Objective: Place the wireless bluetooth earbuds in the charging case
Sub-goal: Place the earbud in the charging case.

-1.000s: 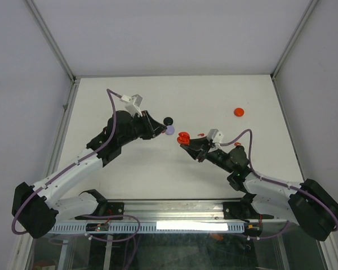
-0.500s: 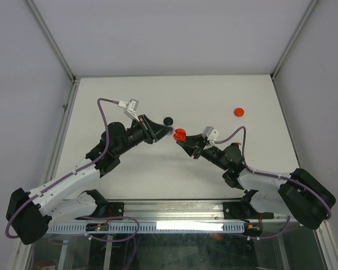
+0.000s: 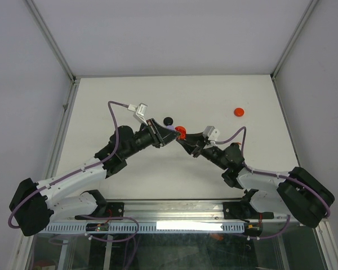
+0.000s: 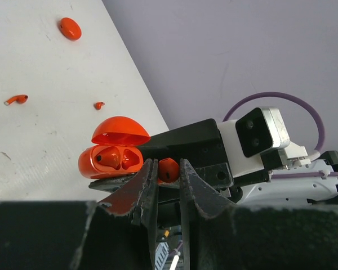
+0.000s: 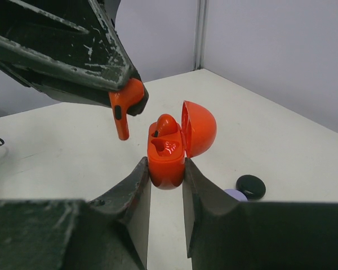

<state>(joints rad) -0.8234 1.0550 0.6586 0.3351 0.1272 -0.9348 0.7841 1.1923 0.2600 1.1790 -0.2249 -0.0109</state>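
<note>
While both arms reach in to meet at frame centre, the left fingers [image 5: 127,104] pinch a red earbud [image 5: 124,109] just above the open red charging case [image 5: 169,152], clamped by the right fingers [image 5: 166,191]. Black disc [image 5: 250,186] and lavender disc [image 5: 234,195] lie just behind the grippers on the bench [image 5: 73,152].

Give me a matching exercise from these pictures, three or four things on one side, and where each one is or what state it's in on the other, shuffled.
Things:
1. open red charging case
2. red earbud
3. black disc
4. closed red case

Places or states:
A. lying on the table beside a lavender disc
B. pinched by the left gripper, stem down
C. alone on the table's far right
D. clamped in the right gripper, lid up

Pairs: 1-D, 2-B, 3-A, 4-C
</note>
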